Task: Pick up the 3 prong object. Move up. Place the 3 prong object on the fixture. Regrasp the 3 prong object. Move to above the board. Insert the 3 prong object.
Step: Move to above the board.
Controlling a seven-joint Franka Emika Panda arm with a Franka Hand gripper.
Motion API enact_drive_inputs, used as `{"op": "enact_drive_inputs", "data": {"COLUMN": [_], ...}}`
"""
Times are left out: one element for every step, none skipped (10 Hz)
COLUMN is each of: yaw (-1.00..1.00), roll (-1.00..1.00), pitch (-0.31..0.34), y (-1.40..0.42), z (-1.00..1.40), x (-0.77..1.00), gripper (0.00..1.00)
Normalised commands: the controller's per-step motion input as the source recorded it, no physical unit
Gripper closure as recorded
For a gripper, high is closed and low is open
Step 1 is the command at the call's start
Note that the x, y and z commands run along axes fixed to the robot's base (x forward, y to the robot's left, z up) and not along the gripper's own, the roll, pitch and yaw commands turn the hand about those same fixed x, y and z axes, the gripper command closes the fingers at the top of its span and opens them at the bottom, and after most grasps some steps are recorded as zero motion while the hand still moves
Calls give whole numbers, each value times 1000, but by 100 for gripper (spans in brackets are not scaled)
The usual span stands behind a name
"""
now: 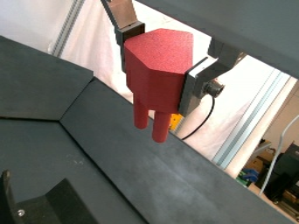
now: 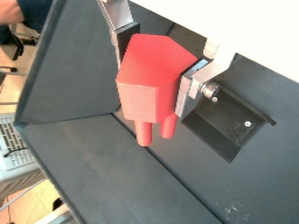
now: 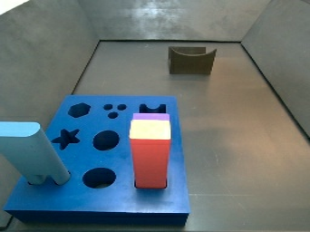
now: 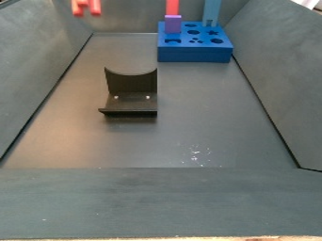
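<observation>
Salmon-red, the 3 prong object (image 1: 158, 74) sat clamped in the pincer (image 1: 163, 63) we held high above the worktop (image 4: 189, 132), prongs hanging below its fingers (image 2: 198, 74).

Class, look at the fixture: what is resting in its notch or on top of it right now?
Nothing. The fixture stands bare on the floor. The 3 prong object is held up in the air by the gripper, prongs hanging free. The fixture's underside cannot be seen.

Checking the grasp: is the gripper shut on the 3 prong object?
Yes. In both wrist views the gripper clamps the 3 prong object, raised, prongs down.
</observation>
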Motion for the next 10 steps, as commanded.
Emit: {"op": "enact_drive_inputs", "data": {"yaw": [79, 73, -54, -56, -54, -52, -53, -57, -60, -68], "roll": [-52, -58, -1000, -1000, -1000, -1000, -1000, -1000, -1000, -1000], "pitch": [64, 61, -58, -77, -106, -127, -141, -154, -165, -175], "y": [-14, -13, -1000, -1000, -1000, -1000, -1000, -1000, -987, -937], "z": [300, 196, 157, 173, 172, 159, 162, 162, 158, 153], "x": [35, 31, -840, -854, -908, -934, -949, -978, -1000, -1000], "gripper": [100, 100, 100, 100, 100, 100, 100, 100, 100, 100]}}
